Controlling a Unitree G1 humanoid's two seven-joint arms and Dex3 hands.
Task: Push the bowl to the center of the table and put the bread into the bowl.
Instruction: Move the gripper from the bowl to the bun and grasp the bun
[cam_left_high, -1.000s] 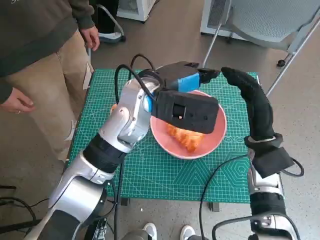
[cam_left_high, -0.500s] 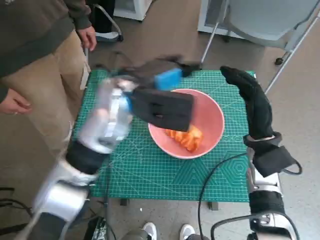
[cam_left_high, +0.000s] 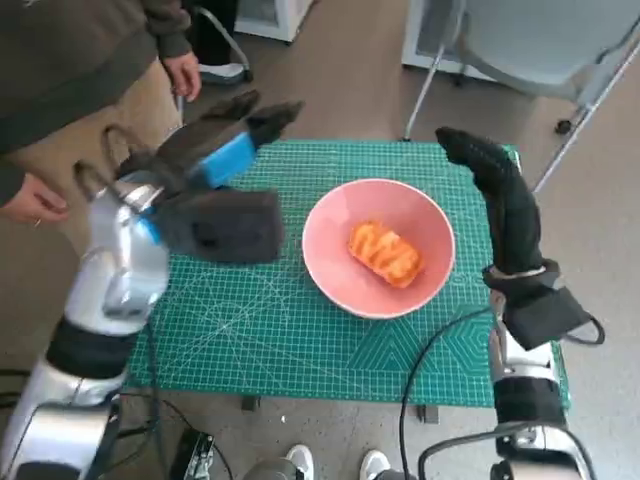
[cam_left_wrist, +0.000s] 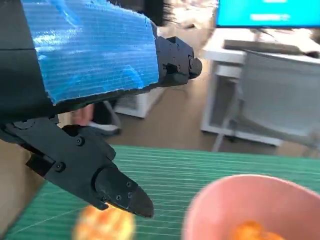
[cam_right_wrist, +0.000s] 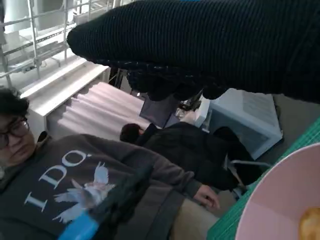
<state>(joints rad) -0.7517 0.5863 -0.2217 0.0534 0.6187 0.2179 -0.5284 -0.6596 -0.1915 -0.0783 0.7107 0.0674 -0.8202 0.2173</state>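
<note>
Looking down from the head view, I see the pink bowl (cam_left_high: 379, 248) near the middle of the bench's green mat (cam_left_high: 300, 330), with the bread (cam_left_high: 385, 253) lying inside it. My left hand (cam_left_high: 215, 150) hangs off at ten o'clock from the bowl, fingers apart and holding nothing. My right hand (cam_left_high: 495, 195) stands at three o'clock just beside the rim, fingers extended, grasping nothing. A second orange piece (cam_left_wrist: 104, 225) shows blurred on the mat in the left wrist view. A person (cam_left_high: 70, 90) stands at nine o'clock.

Orange bread (cam_left_high: 385, 253) — inside pink bowl (cam_left_high: 330, 265)
</note>
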